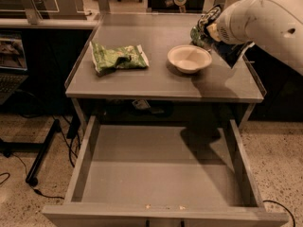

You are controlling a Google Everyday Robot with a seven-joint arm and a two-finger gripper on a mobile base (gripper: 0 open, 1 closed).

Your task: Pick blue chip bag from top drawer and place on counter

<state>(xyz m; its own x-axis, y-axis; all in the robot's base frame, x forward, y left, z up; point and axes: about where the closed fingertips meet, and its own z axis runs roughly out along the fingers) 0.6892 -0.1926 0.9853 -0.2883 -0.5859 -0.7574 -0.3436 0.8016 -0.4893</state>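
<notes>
The blue chip bag (232, 52), dark navy with white edges, hangs under my white arm above the counter's (142, 82) right side, just right of a bowl. My gripper (211, 26) is at the arm's tip above the counter's back right, shut on the bag's top; the arm covers most of it. A small green object (199, 34) shows right beside the gripper. The top drawer (161, 174) is pulled fully open below the counter, and its flat grey bottom holds nothing.
A crumpled green snack bag (117, 57) lies on the counter's left half. A cream bowl (189, 58) sits right of centre. Black stands and cables (42, 150) are on the floor at left. Office chairs and a desk stand behind.
</notes>
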